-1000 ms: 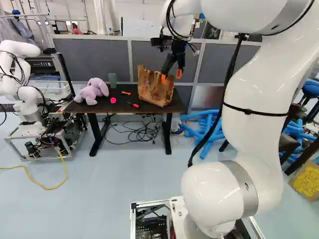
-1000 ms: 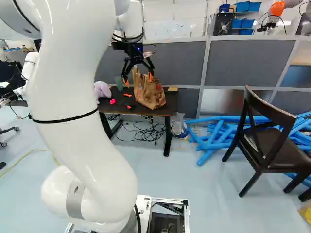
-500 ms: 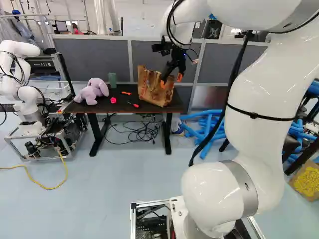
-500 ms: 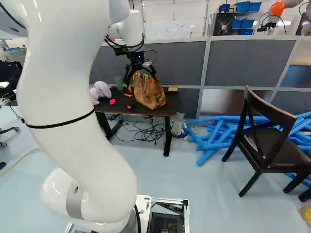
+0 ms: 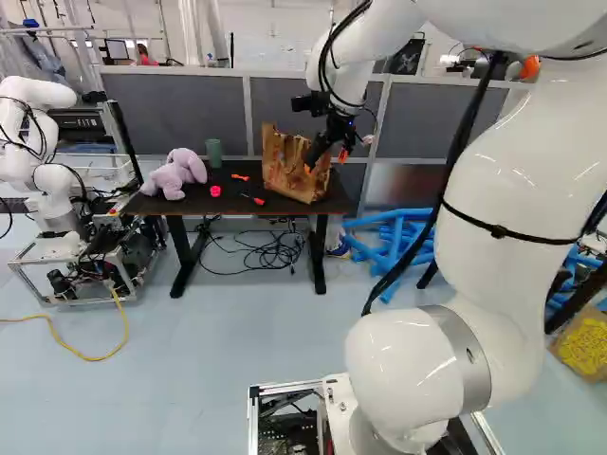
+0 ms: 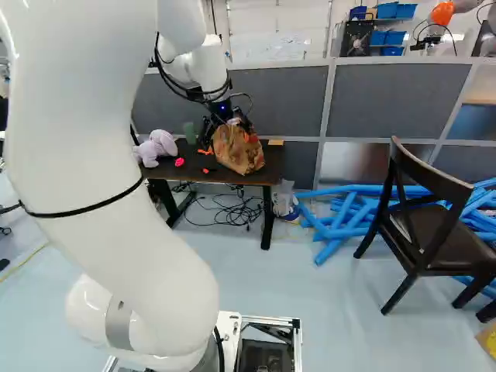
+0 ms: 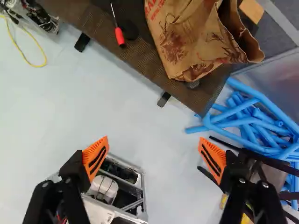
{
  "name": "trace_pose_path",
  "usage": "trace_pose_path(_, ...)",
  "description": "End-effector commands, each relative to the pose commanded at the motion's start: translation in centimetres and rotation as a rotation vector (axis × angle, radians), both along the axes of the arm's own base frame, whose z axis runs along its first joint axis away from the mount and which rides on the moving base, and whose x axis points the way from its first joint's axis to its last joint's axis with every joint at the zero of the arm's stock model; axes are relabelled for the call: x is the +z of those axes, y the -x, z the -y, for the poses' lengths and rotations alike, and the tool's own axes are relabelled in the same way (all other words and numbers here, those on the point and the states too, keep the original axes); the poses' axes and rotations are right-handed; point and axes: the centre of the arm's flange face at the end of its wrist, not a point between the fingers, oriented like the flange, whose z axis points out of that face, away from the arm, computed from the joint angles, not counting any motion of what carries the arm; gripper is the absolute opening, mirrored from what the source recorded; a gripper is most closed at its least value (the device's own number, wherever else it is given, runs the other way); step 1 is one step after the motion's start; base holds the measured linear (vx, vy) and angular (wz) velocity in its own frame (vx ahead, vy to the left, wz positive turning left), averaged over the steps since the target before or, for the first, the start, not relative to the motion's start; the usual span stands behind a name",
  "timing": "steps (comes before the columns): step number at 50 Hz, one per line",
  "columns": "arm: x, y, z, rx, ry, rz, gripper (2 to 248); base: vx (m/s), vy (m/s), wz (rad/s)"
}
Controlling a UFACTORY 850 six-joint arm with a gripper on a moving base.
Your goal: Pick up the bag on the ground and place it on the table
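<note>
The white arm (image 5: pixel 512 190) rises at the bag's three o'clock in the left base view, and the dark table (image 5: pixel 224 201) runs out toward nine. From the bag, the blue tubes (image 5: pixel 387 242) lie at four, as does the chair (image 6: pixel 438 225) in the right base view. The brown paper bag (image 5: pixel 285 171) stands on the table. The gripper (image 5: pixel 325 161) is at its two o'clock, open wide with nothing between its fingers; whether one brushes the paper, I can't quite tell. The purple plush (image 5: pixel 175 175) sits at nine, the red-handled screwdriver (image 5: pixel 254 199) at eight.
</note>
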Motion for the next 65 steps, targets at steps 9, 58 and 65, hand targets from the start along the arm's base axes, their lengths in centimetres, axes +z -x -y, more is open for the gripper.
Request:
trace_pose_path(9,-2.0,1.3,0.1,-0.045,-0.012,0.07,247,0.0,0.0,0.0)
trace_pose_path(58,-11.8,10.6,0.4,-0.244,-0.13,0.449,247,0.0,0.0,0.0)
trace_pose_path(65,-13.0,12.0,0.4,-0.264,-0.151,0.496,247,0.0,0.0,0.0)
